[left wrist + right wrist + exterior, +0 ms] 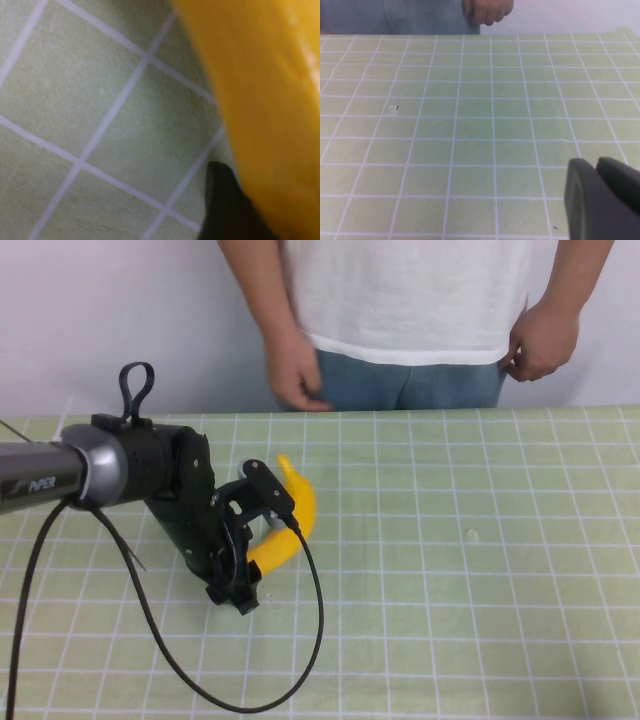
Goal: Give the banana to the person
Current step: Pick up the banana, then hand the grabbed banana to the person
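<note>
Since the banana (296, 518) looks glossy and smooth, it is prob. light, fairly stiff but bruisable and a bit slippery, so a hold across the thick mid-section w/ modest squeeze seems the safest bet. High view: the left pincer (252, 562) is low over the green gridded desk (480, 570), left of centre, right at the banana's lower end; the fruit curves up and away toward the person (410, 310) standing at the far edge, hands down. Whether the left pincer is apart or clamped on the fruit cannot be told. Left wrist view: banana (270, 115) fills one side, touching or just beside a dark finger (225, 205). Right wrist view: right pincer (602, 200) hovers over bare desk, no banana near; it is together.
</note>
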Robot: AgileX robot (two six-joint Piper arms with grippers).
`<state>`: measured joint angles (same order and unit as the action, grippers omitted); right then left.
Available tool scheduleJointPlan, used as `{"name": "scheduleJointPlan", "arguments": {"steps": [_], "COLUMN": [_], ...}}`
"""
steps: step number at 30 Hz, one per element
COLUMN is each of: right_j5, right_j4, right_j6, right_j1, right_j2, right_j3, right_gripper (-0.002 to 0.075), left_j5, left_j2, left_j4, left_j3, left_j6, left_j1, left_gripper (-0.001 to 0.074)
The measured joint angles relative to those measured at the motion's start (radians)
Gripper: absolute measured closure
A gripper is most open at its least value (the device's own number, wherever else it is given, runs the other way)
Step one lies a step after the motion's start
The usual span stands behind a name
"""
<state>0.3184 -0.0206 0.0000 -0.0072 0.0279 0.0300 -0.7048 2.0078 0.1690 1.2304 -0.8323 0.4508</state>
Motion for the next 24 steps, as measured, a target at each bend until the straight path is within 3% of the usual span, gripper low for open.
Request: {"name": "scheduleJointPlan", "arguments": {"steps": [3, 14, 24], "right_j5": [0.0, 0.0, 0.0], "right_j4": [0.0, 0.0, 0.0], "right_j6": [0.0, 0.0, 0.0], "right_j1": [0.0, 0.0, 0.0], "right_j2": [0.0, 0.0, 0.0], "right_j3": [0.0, 0.0, 0.0], "right_gripper": [0.0733, 0.0733, 0.0733], "left_j5": [-0.021, -0.081, -0.117], "left_j2": [0.0, -0.042, -0.331], "left_j4": [0.0, -0.05, -0.232], "left_j3": [0.0, 0.0, 0.0], "left_j6": [0.004, 0.005, -0.001], "left_j1": [0.0, 0.0, 0.0], "left_gripper": [0.0469, 0.047, 0.047]}}
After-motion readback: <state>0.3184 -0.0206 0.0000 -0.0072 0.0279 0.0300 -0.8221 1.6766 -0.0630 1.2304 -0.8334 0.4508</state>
